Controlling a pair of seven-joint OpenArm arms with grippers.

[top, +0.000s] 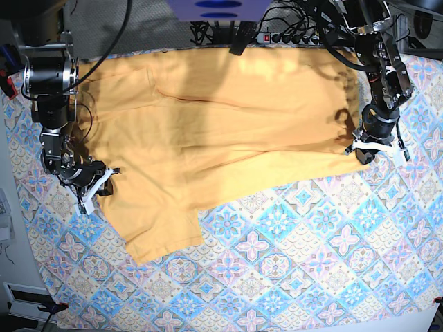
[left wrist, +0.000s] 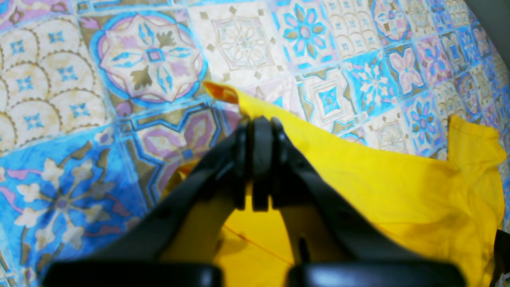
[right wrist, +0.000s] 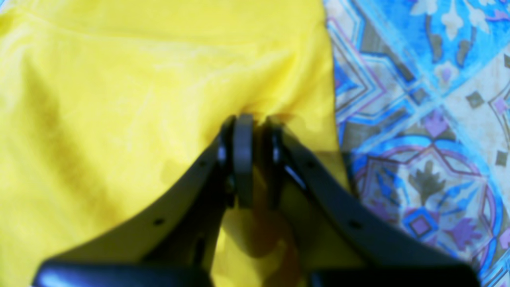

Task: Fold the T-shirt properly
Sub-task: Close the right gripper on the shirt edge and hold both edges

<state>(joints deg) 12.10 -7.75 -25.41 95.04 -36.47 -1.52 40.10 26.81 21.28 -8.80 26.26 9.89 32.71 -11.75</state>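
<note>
The yellow-orange T-shirt (top: 221, 131) lies spread across the far half of the patterned tablecloth (top: 291, 263), with one sleeve reaching toward the front left. At the shirt's right edge, my left gripper (top: 365, 147) is shut on the fabric. The left wrist view shows its jaws (left wrist: 261, 119) pressed together on a lifted fold of the T-shirt (left wrist: 398, 191). My right gripper (top: 97, 181) sits at the shirt's left edge. In the right wrist view its jaws (right wrist: 255, 119) are nearly together, and the T-shirt (right wrist: 119, 99) puckers between the tips.
The blue-pink tablecloth (left wrist: 151, 59) covers the whole table and shows beside the shirt's edge (right wrist: 430, 119). A dark blue-purple object stands at the back middle. The right arm's black column (top: 48, 83) stands at the far left corner.
</note>
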